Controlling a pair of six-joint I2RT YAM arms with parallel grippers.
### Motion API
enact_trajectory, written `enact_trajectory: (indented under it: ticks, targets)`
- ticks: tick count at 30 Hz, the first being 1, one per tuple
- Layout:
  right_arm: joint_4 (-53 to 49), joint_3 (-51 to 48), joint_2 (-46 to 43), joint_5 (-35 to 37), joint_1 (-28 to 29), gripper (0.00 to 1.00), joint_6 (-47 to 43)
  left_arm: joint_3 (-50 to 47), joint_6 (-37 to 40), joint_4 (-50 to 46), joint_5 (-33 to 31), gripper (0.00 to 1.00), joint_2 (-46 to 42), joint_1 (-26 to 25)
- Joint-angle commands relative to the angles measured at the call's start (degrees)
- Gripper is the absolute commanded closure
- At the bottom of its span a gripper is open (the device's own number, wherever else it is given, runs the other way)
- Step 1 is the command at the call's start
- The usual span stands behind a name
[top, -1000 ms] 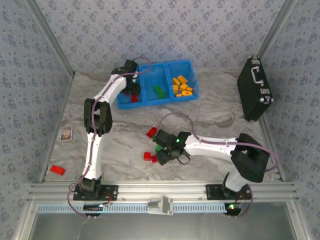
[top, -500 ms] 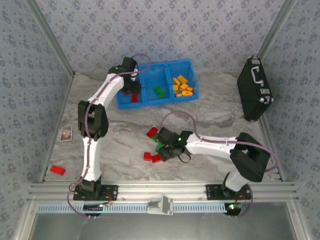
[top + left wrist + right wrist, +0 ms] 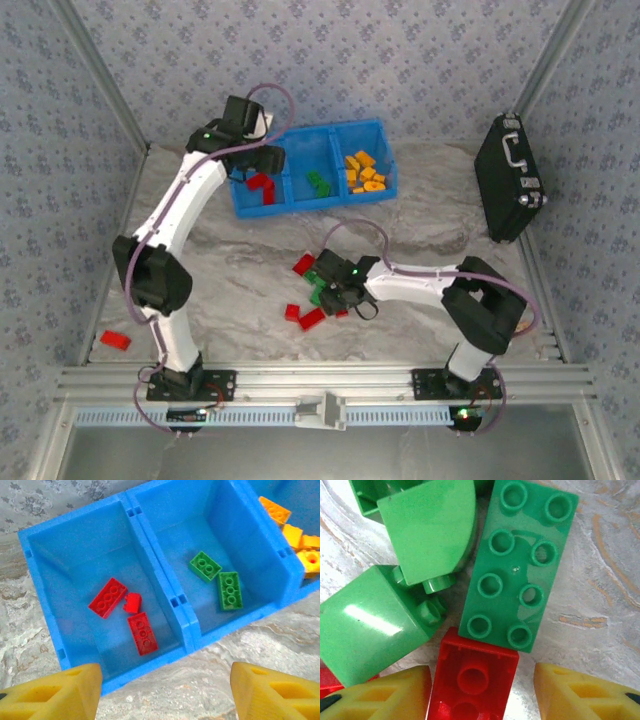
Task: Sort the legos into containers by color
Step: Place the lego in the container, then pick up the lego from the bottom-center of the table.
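I see the tray (image 3: 310, 205) at the far middle of the table (image 3: 430, 225). Its left compartment (image 3: 65, 555) holds three bricks (image 3: 107, 597), the middle compartment (image 3: 185, 525) two, the right compartment (image 3: 378, 135) several. A loose cluster of bricks (image 3: 312, 318) lies nearer me, a stray brick (image 3: 114, 340) sits near-left, and a case (image 3: 510, 180) stands far right.

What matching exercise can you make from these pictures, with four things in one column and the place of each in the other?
Things:
1. orange bricks
2. sorted green bricks
3. black case
4. lone red brick

Places:
A. near left corner of the table
B. middle compartment of the blue tray
C. right compartment of the blue tray
D. far right side of the table

Pairs: 1-C, 2-B, 3-D, 4-A
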Motion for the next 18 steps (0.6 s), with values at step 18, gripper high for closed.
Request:
enact_trajectory:
  ticks: [18]
  targets:
    - [-1.96,0.27,-1.44,-5.22,-3.11,0.64,-4.52,-16.66,5.37,3.67,22.15,0.26,-22.75,-1.26]
